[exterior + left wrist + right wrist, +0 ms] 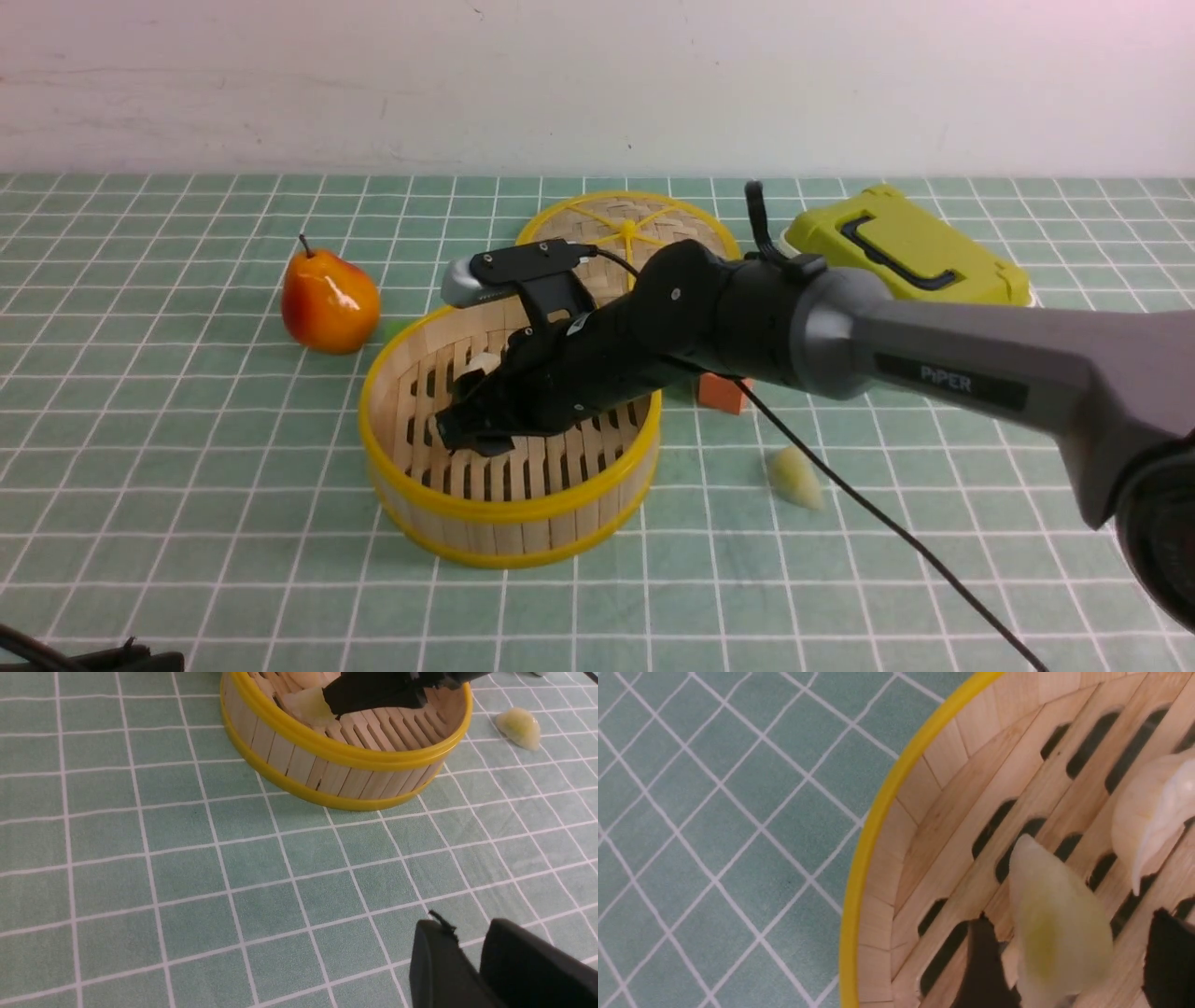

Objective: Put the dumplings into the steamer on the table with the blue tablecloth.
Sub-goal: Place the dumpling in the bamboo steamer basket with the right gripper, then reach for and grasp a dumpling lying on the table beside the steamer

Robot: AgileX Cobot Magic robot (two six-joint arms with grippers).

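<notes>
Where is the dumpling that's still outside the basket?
In the front view that dumpling lies on the cloth to the robot's right of the basket, a little nearer the camera than the small orange block.

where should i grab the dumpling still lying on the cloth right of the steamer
Grip the dumpling across its plump middle, coming straight down from above. It lies flat on the cloth, clear of the steamer, and tapers toward its ends, so a pinch across the narrow width at the thickest part should hold best.
</notes>
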